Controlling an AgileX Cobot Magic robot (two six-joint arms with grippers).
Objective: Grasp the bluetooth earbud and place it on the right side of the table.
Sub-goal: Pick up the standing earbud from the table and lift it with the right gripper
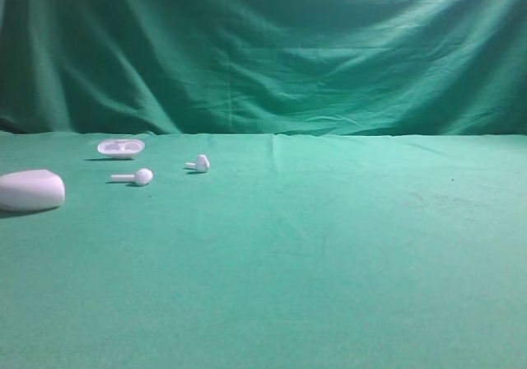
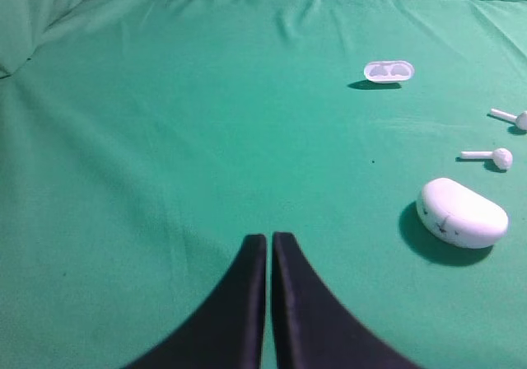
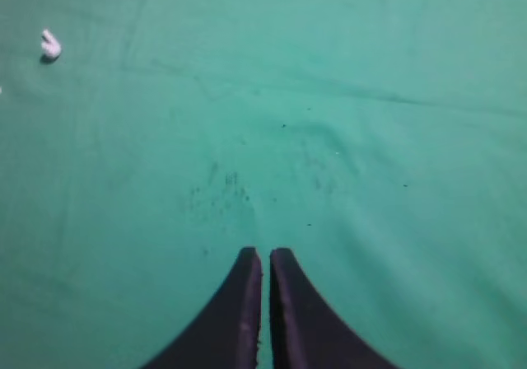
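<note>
One tabletop (image 1: 329,254) fills every view, covered in green cloth that matches the one green draped backdrop (image 1: 272,48) behind it. A patch of small dark specks (image 3: 222,189) marks the cloth in the right wrist view.

Two grippers show, one per wrist view, each with two black fingers. The left gripper (image 2: 269,245) hangs above bare cloth with its fingers brought together, only a thin slit between them, gripping nothing. The right gripper (image 3: 265,258) is the same: fingers closed to a narrow slit over the speckled cloth, holding nothing.

Four white items lie on the left part of the tabletop. The largest is one rounded, closed case body (image 1: 31,190) at the far left edge of the high view, casting a dark shadow. Behind it and to its right lies one shallow oval case tray (image 1: 121,147), showing two hollows in the left wrist view.

Two earbuds lie apart from each other. One twin earbud (image 1: 136,176) with a longer thin stem lies between the case body and the tray. The bluetooth earbud (image 1: 198,164), with a stubby stem, lies furthest right of the four, well apart from both grippers, alone on the cloth.
</note>
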